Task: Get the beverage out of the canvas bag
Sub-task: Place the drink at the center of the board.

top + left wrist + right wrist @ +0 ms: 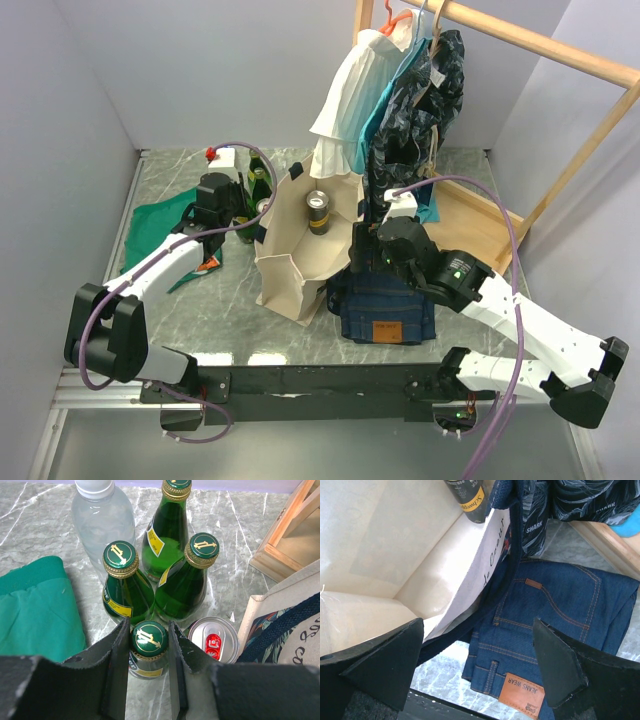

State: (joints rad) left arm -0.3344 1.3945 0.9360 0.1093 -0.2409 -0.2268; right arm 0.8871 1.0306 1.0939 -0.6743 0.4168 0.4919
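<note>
Where the left claw (148,630) stands: clamped on the capped neck of a green bottle (148,642), one finger on each side of the cap.
Just beyond that claw: three other green bottles (120,587), upright and bunched together, which makes four green ones in all.
Can (215,640): one, silver with a red tab, just to the right of the held bottle.
Water bottle (102,520): one, clear plastic with a white cap, behind the green group.
Green cloth (35,605): one, lying flat to the left of the bottles.
Right claw (480,665): fingers wide apart and gripping nothing. It straddles the near right wall of the bag (290,270), with one finger over the inside and the other over the jeans (560,610).
Bag: one, cream canvas with dark straps and an open top, standing mid-table between the bottle group and the jeans.
Drink (318,212): one, dark with a yellow band, upright inside the bag towards its far end.
Jeans: one folded pair with a tan patch, lying against the bag's right side.
Rack (540,45): one, wooden, at the far right. It carries three garments that I can count: white, teal and dark printed.
Surface: a grey-green marbled table (200,330).
Room: plain pale walls (200,70) to the left, behind and to the right.
</note>
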